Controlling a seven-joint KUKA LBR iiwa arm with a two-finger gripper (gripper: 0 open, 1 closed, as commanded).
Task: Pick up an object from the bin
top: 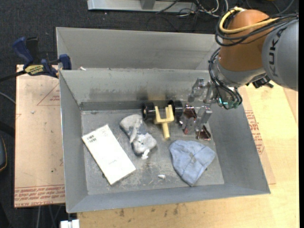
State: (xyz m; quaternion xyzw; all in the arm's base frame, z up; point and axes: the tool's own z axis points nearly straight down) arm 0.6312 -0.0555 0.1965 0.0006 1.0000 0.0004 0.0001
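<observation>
The hand (pixel 197 129) hung low over the right rear part of the bin (pixel 71 127), down close to the floor. I could not tell whether it was spread or pressed together, since its lower end merged with a small dark reddish piece (pixel 204 135) lying right under it. I took that piece as the likeliest pick. It lay just right of a black roller with a yellow fork-shaped part (pixel 163 115), and just behind a crumpled grey-blue cloth (pixel 191 160).

I judged the reddish piece to be light and hard, small enough to skid or tip if nudged, so I would have closed across its narrow width, square to the floor. The cloth was the safer fallback, being soft, limp and hard to damage, and best taken by pinching a raised fold near its middle. A white crumpled wad (pixel 138 136) and a flat white box (pixel 108 154) lay well apart to the left.
</observation>
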